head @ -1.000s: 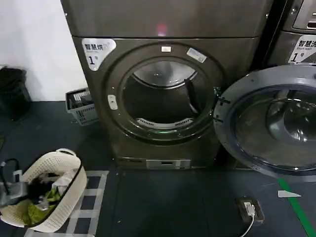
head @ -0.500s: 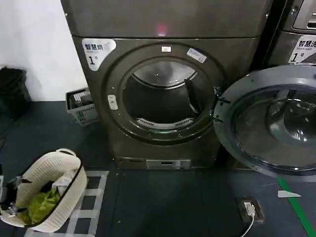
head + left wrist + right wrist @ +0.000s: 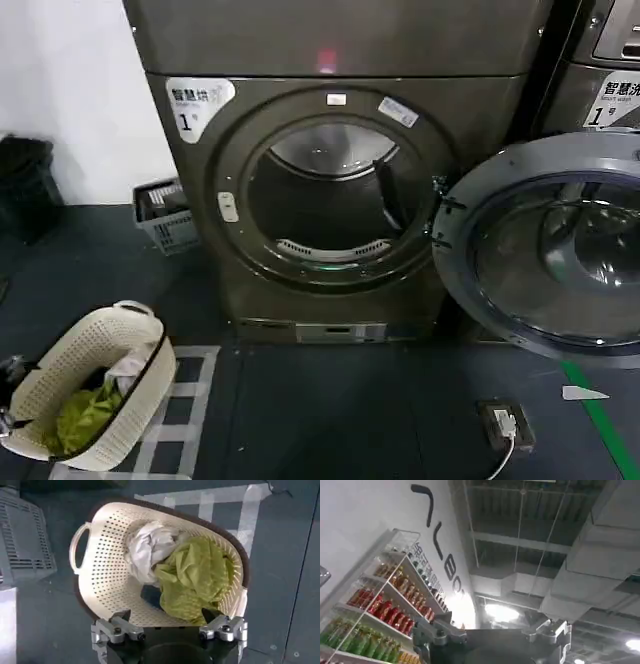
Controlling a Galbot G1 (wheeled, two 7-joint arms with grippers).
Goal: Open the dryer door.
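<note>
Dryer door: the large round porthole door (image 3: 545,245) with grey inner face and dark bowl glass stands swung fully open at the right of the head view, hinged at its left edge beside the drum opening, its inner face turned toward the camera, its right part cut off by the frame edge.
Drum opening: the round dark opening (image 3: 330,195) of the bronze-grey dryer sits at centre frame, uncovered.
Left gripper: the left gripper (image 3: 170,625) hangs above the cream perforated laundry basket (image 3: 100,570), its two metal fingers spread wide apart, grasping nothing.
Basket contents: a crumpled white cloth (image 3: 147,545) lies against an olive-green cloth (image 3: 195,577).
Basket place: lower left of the head view, on the dark floor.
Right gripper: the right gripper (image 3: 492,630) points up toward a ceiling, its fingers parted and empty.
</note>
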